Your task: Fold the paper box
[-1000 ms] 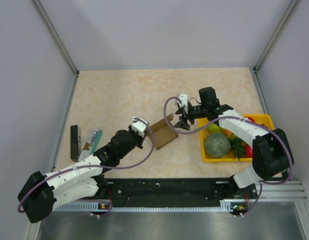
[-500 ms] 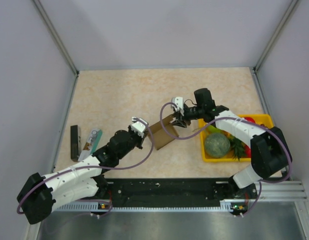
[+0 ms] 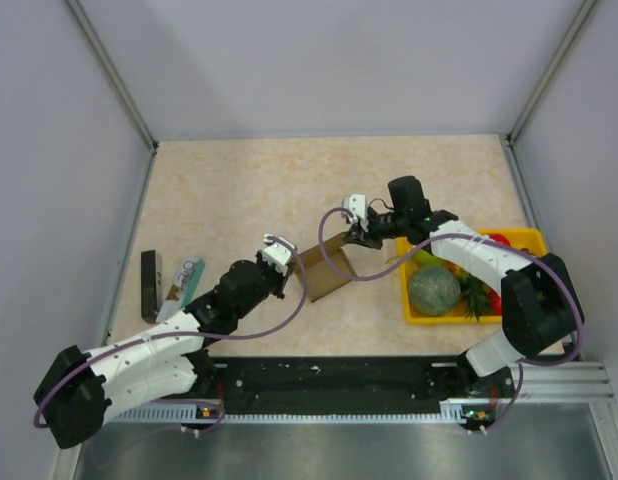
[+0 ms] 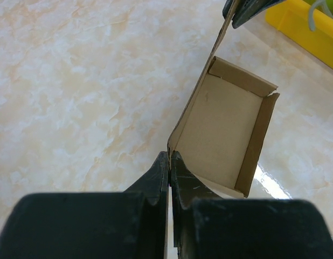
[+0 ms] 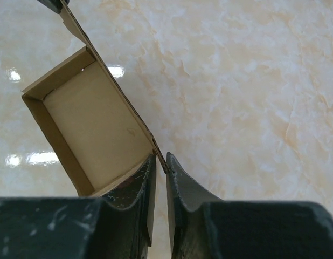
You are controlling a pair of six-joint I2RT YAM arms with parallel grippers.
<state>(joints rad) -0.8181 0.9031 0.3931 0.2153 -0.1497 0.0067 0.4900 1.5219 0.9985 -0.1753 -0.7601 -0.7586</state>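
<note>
**Two grips on one thin wall: the card may tear or slip**

At the far left of the table (image 3: 239, 190) lie a dark bar (image 3: 149, 285) and a small packet (image 3: 186, 277), well apart from the work and not in the way.

Next comes the left gripper (image 4: 170, 162). Its fingers are pressed together on the near end of the tall side wall of the paper box (image 3: 324, 268), with only the card between them. The box sits near the middle of the table, open side up, with its low walls standing and this one long wall rising above them.

The right gripper (image 5: 160, 162) has its fingers drawn almost together around the other end of that same wall. A sliver of gap shows where the card runs in, so I judge this a pinch on the edge alone.

Just beside it on the right is the yellow tray (image 3: 532, 236) of fruit.

The risks, as I judge them:
- If the arms draw apart, the wall could rip at a crease or pull out of the shallower right-hand pinch.
- If they move toward each other, the card could buckle away from its fold line.
- A twist by only one arm could drag the box across the smooth table.
- The right arm reaches over the tray and could knock it.
</note>
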